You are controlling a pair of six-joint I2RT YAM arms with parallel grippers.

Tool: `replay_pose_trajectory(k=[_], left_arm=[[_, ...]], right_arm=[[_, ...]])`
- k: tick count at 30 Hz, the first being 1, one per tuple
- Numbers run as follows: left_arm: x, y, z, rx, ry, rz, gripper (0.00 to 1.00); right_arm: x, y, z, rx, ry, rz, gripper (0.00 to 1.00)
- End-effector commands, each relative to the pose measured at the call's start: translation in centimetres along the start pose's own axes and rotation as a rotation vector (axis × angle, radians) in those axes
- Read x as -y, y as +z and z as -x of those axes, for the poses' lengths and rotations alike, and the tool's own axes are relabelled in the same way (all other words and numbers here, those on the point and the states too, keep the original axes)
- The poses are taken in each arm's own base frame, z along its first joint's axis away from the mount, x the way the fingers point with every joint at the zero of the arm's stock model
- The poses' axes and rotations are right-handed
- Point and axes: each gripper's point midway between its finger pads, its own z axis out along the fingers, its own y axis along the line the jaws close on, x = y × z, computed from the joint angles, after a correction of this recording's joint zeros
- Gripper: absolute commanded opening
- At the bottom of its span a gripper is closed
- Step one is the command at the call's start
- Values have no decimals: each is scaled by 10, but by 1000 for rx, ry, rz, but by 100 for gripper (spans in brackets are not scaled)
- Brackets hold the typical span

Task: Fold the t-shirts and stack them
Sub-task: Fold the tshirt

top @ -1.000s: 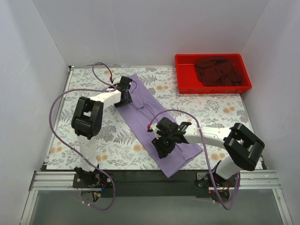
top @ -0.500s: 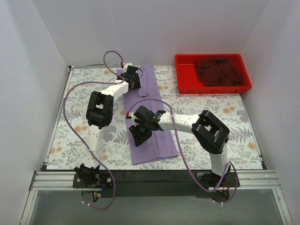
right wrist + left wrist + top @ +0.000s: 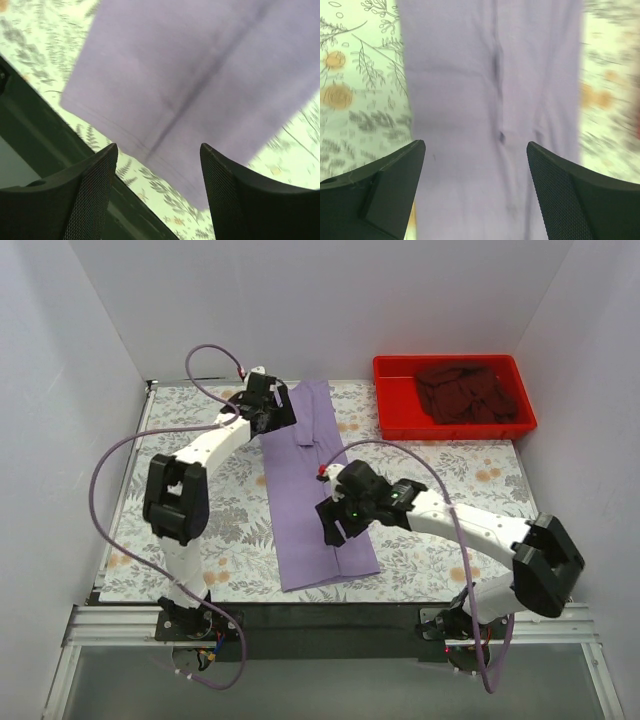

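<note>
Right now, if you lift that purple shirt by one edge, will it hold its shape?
Probably floppy: the lavender shirt lies flat in a folded strip with soft creases, so a lifted edge would likely drape. It looks thin and light. Pushed, it would probably bunch rather than slide.

Red plastic tray (image 3: pixel 455 430) at far right, floral-patterned table (image 3: pixel 240 550), white walls (image 3: pixel 320 300)

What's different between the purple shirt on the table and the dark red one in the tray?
Colour: the lavender shirt is pale, the maroon shirt dark. Place: the lavender one lies on the flowered table, the maroon one sits inside the red tray. Shape: the lavender one is spread flat as a long narrow strip, the maroon one is bunched in a heap. Both are plain cloth without prints.
</note>
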Motion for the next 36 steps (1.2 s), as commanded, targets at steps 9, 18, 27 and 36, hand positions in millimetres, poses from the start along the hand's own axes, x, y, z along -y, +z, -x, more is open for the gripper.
replay_pose_trajectory(k=[9,18,27,36], left_arm=[[-18,-174,-109,-199,-123,-132,82],[-60,-232,-239,-476,-165,-28,78],[-79,-242,-289,-587,-185,33,74],[-73,-242,-315,-652,-133,45,71]], right_arm=[[75,-24,-83,-48,242,-169,69],[67,-9,-104,-63,329,-105,59],[71,2,-125,-115,351,-115,49],[71,6,-148,-181,376,-114,34]])
